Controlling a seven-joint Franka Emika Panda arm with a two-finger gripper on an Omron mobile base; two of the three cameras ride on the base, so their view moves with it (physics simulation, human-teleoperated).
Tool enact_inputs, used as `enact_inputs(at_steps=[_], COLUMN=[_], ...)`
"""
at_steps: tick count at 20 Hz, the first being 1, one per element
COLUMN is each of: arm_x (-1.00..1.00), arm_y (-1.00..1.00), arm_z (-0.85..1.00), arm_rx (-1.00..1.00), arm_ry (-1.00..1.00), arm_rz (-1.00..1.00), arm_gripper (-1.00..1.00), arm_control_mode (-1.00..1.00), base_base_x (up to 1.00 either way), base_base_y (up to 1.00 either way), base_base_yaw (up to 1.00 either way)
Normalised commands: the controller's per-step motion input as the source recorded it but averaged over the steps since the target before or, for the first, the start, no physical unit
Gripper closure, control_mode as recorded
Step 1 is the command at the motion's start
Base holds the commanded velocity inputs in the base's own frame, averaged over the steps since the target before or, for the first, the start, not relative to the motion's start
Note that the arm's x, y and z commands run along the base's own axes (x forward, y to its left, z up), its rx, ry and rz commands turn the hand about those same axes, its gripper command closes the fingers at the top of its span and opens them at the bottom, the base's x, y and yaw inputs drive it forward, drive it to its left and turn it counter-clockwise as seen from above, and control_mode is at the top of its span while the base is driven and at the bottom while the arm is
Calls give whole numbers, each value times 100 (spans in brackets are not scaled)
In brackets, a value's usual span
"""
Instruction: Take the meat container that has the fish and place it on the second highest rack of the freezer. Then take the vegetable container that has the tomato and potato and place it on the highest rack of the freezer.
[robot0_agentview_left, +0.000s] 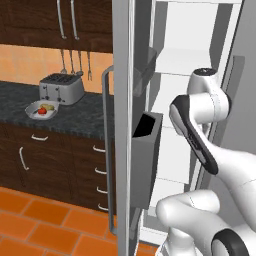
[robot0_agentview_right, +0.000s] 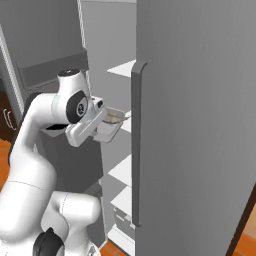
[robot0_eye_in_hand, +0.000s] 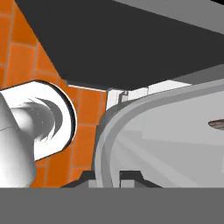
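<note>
Left base view: The white arm (robot0_agentview_left: 200, 130) is reaching into the open freezer (robot0_agentview_left: 175, 60), and its own links are hiding the hand and whatever it is carrying. White racks (robot0_agentview_left: 175, 62) are showing inside the compartment. The open freezer door (robot0_agentview_left: 122, 125) is standing edge-on, carrying a dark door bin (robot0_agentview_left: 147, 155) whose contents cannot be made out. On the dark counter (robot0_agentview_left: 30, 100) well to the left, the vegetable container (robot0_agentview_left: 41, 110) is sitting in front of a toaster (robot0_agentview_left: 61, 88); red and yellowish items are lying in it, too small to identify.

Right base view: The gripper (robot0_agentview_right: 102, 117) is holding the meat container (robot0_agentview_right: 111, 124), a clear shallow tray, by its near rim. The tray is hanging level with a middle rack (robot0_agentview_right: 122, 170), at the front of the compartment; whether it is resting on a rack cannot be told. A thin brownish shape is lying in it. The second freezer door (robot0_agentview_right: 195, 125) is cutting off the right part of the interior.

Hand view: The fingertips (robot0_eye_in_hand: 131, 177) are pinching the container's pale curved rim (robot0_eye_in_hand: 109, 131), closed almost completely on the thin wall. A dark sliver of the fish (robot0_eye_in_hand: 216, 125) is showing at the right edge, cut off by the frame. Orange floor tiles (robot0_eye_in_hand: 87, 127) are showing beneath.
</note>
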Motion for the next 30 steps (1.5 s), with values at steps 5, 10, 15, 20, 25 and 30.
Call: enact_inputs(at_steps=[5,10,15,20,25,30], arm_x=[43,5,39,62,51,40], arm_y=[-10,10,-9,-19,-44,-26], arm_z=[-42,-6,0,0,0,-5], arm_rx=[0,-3,0,0,0,0], arm_ry=[-7,-15,-8,0,0,-1], arm_rz=[0,11,4,3,0,0], arm_gripper=[100,100,100,100,100,100], arm_control_mode=[-100,-100,-100,-100,-100,-100], base_base_x=[0,0,0,0,0,0], base_base_y=[0,0,0,0,0,0], base_base_yaw=[0,0,0,0,0,0])
